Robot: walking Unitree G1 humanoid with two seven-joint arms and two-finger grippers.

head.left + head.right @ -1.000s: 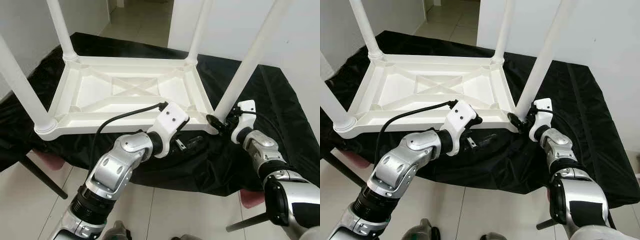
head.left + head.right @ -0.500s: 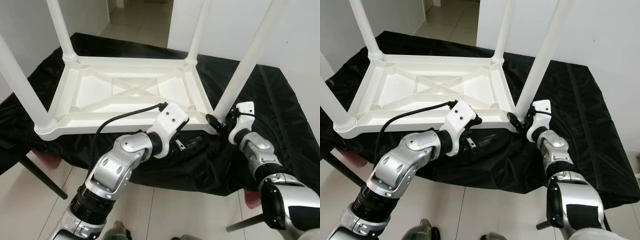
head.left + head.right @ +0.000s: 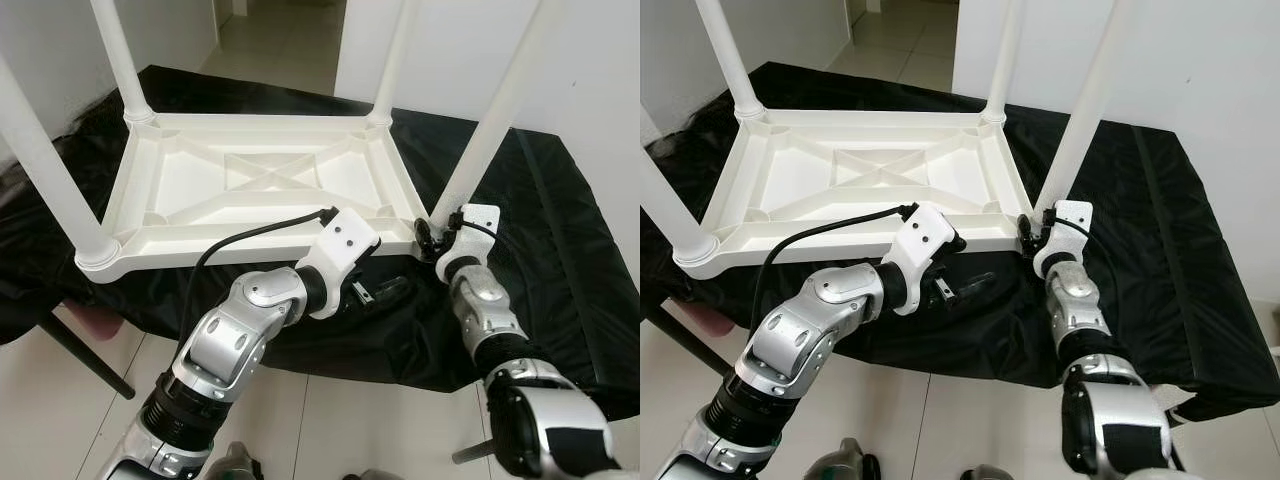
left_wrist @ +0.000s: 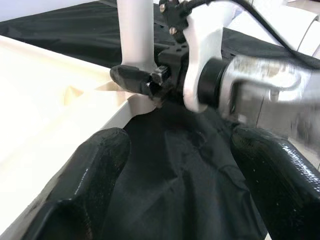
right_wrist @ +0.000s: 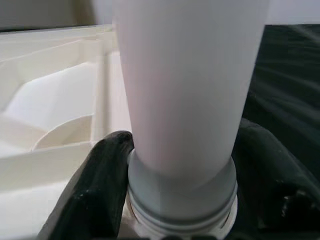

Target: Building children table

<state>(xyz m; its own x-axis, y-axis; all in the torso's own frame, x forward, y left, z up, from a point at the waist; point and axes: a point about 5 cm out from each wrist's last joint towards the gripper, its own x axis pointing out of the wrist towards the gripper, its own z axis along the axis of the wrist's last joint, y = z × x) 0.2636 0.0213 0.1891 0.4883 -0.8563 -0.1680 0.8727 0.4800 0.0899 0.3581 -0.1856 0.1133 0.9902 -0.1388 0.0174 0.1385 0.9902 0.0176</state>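
A white children's table [image 3: 260, 190] lies upside down at frame centre on black cloth [image 3: 560, 240]. The right gripper [image 5: 175, 200] grips the base of the near-right leg [image 3: 490, 130], apparently screwing it in; twisting likely follows. The left gripper [image 3: 385, 293] hovers, fingers apart, empty.

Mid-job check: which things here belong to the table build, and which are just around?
Job:
- white table top, upside down
- near-right leg, its base gripped by the right pincer
- the three other legs, already standing in their corners
- left pincer, open, beside the top's near edge

Just around:
- black cloth under the table
- tiled floor
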